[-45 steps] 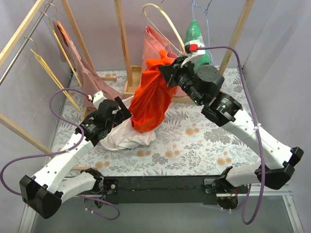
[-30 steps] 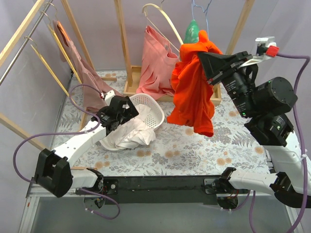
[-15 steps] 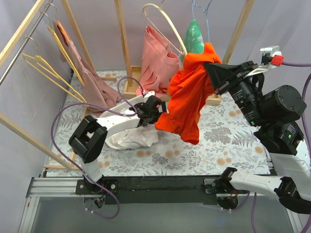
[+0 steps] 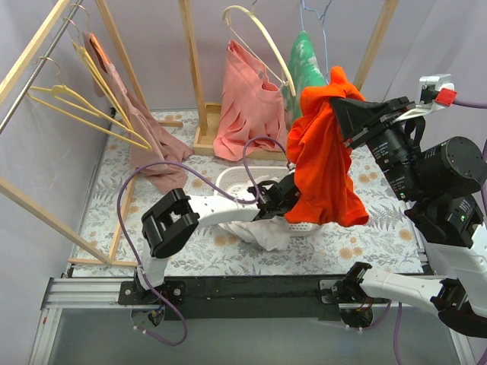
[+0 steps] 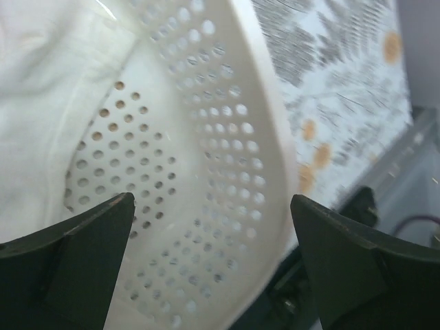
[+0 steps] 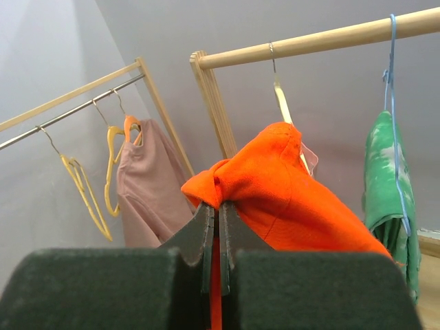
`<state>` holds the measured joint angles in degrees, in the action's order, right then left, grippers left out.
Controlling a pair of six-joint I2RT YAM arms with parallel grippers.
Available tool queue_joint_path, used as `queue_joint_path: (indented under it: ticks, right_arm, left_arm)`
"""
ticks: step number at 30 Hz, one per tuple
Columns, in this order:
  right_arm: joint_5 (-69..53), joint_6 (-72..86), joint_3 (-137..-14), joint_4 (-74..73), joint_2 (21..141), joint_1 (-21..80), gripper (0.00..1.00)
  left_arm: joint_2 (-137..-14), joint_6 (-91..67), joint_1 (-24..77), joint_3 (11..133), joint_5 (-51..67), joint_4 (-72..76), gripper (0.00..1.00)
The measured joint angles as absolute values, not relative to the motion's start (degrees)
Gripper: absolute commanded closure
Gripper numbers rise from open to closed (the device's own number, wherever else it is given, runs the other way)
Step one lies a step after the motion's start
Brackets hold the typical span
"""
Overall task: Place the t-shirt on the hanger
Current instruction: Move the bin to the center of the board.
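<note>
The right hand (image 4: pixel 344 114) was clamped fully shut on a bunched fold of the red-orange t-shirt (image 4: pixel 323 171), which hung free from it high above the floral bench (image 4: pixel 99 205). The left hand (image 4: pixel 283 199) stood wide open and held nothing, its fingers (image 5: pixel 75 237) poised over the perforated white basket (image 5: pixel 234 172) containing a white cloth (image 5: pixel 41 103). The pale-yellow hanger (image 4: pixel 61 93) hung on the left rail (image 4: pixel 34 76), well apart from the t-shirt.
</note>
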<state>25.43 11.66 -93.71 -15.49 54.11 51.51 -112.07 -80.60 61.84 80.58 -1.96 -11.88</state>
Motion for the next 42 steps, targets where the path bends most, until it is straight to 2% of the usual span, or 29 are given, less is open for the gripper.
queue_joint_path:
  ticks: [4, 8, 18, 24, 34, 42]
  right_arm:
    - [25.69, 11.55, -94.06, -15.73, 54.65, 51.51, 0.99]
    - [25.80, 11.51, -94.08, -15.81, 55.29, 51.51, 0.99]
    - [25.80, 11.33, -94.08, -15.73, 55.61, 51.51, 0.99]
    - [25.54, 11.38, -94.06, -15.75, 56.25, 51.51, 0.99]
    - [25.23, 11.44, -92.92, -16.32, 57.69, 51.51, 0.99]
    - [25.10, 11.79, -91.98, -16.60, 57.32, 51.51, 0.99]
  left_arm:
    - [-111.33, -81.32, 64.27, 80.73, 1.58, -8.69, 0.02]
    - [-106.80, -81.28, 62.59, 77.87, 0.82, -8.05, 0.02]
    - [-83.94, -77.58, 55.33, 71.37, -13.63, -17.67, 0.02]
    - [-72.71, -78.91, 44.47, 59.96, -17.34, -23.57, 0.02]
    - [-70.04, -85.43, 29.91, 46.94, -15.53, -25.04, 0.02]
    - [-75.77, -86.17, 28.99, 44.25, -14.33, -21.93, 0.02]
